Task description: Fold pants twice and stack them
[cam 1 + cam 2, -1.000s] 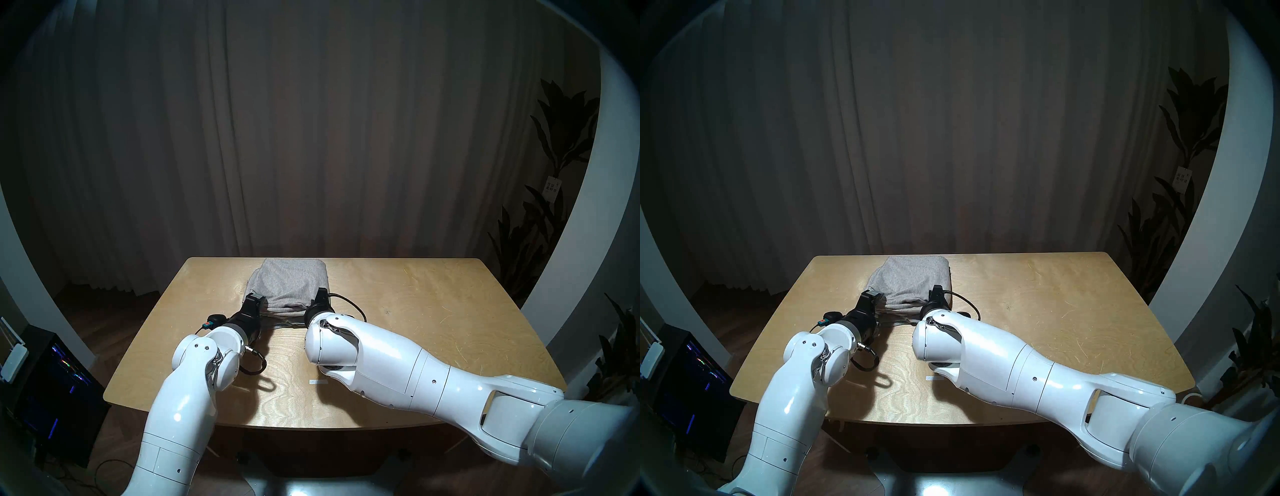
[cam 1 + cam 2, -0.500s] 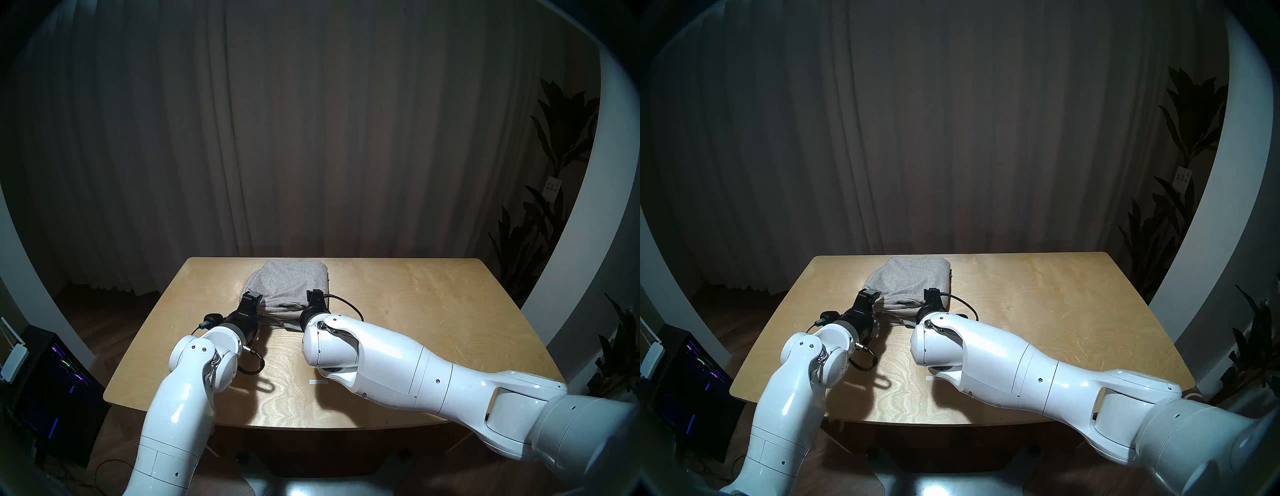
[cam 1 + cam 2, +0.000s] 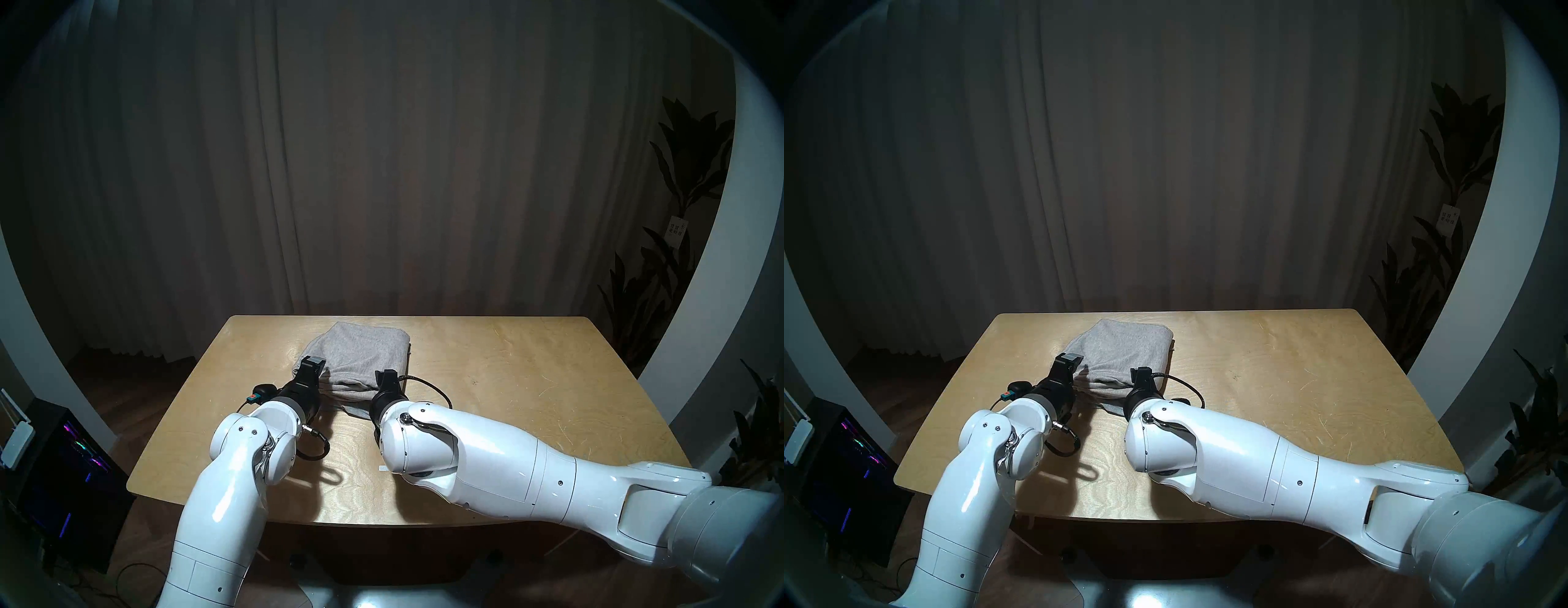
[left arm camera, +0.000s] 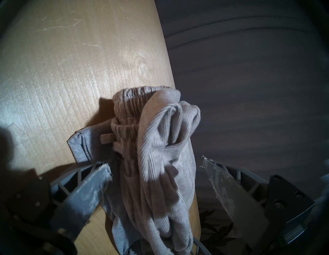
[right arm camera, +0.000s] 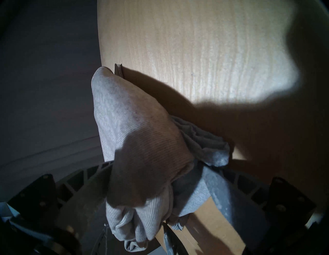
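Nearest, saw the left arm (image 3: 237, 488) and the right arm (image 3: 488, 458) reaching forward over the near edge of the wooden worktop (image 3: 530, 382), with a short strip of white tape (image 3: 384, 468) on the wood just beside the right wrist.

Further on, found both wrists angled down toward one folded bundle. Found the left jaws wide open at the bundle's left near corner: in the left wrist view, one finger (image 4: 92, 187) right against the cloth and the other finger (image 4: 224, 183) well clear of it, gripping nothing. Found the right jaws spread wide too at the right near corner, cloth lying loose between them and one finger (image 5: 231, 199) beside the lower layer. Could not tell whether that finger touched the fabric.

Beyond the fingertips, saw the beige-grey pants (image 3: 365, 356) folded and lying on top of the light grey pants (image 3: 356, 410). Of the lower pair, made out only a rim at the near side and a corner at the left. Noted the ribbed knit and the gathered waistband (image 4: 128, 103) of the upper pair in the left wrist view. Placed the stack on the far half of the worktop, left of centre, reaching close to the far edge.

Farthest, saw a dark curtain (image 3: 382, 170), a plant (image 3: 679, 191) at the right and a computer case (image 3: 72, 467) on the floor at the left.
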`<state>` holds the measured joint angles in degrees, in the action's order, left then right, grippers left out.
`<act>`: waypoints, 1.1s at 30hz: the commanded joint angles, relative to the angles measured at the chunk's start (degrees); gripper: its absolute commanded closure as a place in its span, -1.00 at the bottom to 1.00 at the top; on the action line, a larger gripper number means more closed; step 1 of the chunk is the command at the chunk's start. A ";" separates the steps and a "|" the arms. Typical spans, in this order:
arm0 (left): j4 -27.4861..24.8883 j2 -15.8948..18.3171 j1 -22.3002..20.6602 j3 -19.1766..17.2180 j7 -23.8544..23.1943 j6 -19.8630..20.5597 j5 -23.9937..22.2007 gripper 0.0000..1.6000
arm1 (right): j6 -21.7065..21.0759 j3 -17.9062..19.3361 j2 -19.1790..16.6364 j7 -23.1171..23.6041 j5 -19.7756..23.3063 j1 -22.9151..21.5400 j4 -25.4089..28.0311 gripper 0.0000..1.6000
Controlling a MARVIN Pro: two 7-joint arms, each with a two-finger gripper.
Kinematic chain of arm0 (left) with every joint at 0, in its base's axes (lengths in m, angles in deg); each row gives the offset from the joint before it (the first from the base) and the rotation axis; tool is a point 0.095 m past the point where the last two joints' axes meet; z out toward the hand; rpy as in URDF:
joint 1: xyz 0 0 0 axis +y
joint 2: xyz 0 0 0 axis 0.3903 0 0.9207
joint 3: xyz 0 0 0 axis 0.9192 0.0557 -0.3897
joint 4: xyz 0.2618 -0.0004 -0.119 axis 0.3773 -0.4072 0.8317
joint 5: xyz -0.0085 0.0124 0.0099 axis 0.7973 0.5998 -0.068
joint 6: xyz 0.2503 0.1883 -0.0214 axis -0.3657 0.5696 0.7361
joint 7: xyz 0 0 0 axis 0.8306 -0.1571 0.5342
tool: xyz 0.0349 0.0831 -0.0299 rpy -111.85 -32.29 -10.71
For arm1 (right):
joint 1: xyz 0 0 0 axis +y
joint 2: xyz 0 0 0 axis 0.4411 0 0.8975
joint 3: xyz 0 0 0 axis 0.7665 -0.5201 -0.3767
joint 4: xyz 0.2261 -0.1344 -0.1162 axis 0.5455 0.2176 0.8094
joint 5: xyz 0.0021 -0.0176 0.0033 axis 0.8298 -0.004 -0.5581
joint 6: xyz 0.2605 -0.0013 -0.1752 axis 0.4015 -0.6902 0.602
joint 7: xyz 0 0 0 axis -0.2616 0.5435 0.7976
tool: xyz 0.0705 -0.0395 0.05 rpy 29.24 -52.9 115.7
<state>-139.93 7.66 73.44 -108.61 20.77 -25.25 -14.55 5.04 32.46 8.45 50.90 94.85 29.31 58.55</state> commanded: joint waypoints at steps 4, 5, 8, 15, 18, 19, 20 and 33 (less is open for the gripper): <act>-4.54 -0.12 0.55 -0.04 0.57 -0.76 0.50 -1.00 | -1.68 1.13 -7.18 2.58 -0.28 2.08 5.59 -1.00; -5.29 -0.11 0.73 -0.26 0.65 -0.77 0.29 -1.00 | -1.94 1.47 -8.01 2.41 0.02 2.14 6.47 -1.00; -7.71 0.37 1.66 -0.53 0.46 -0.16 -0.10 -1.00 | -2.18 1.79 -10.38 2.82 -0.26 2.64 8.87 -1.00; -11.69 3.33 3.77 -2.41 -3.76 4.06 -2.46 -1.00 | -1.61 3.74 -14.97 3.88 -1.25 5.05 14.35 -1.00; -13.10 4.18 3.60 -4.51 -3.79 6.30 -5.25 -1.00 | -1.35 4.43 -17.47 4.05 -1.63 5.98 16.96 -1.00; -13.46 4.50 3.41 -5.07 -4.09 7.44 -6.44 -1.00 | -1.22 4.61 -18.17 4.04 -1.81 6.14 17.57 -1.00; -13.84 4.62 3.37 -5.70 -4.31 7.83 -7.08 -1.00 | -1.10 4.75 -18.86 4.19 -2.05 6.29 18.05 -1.00; -14.60 8.33 -3.43 -10.44 -5.84 13.19 -10.49 -1.00 | 2.88 9.07 -27.94 8.98 -8.76 6.70 21.85 -1.00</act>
<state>-153.39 13.18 75.39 -118.25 15.91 -14.36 -25.19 5.91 39.19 -13.02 56.39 91.00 36.27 77.41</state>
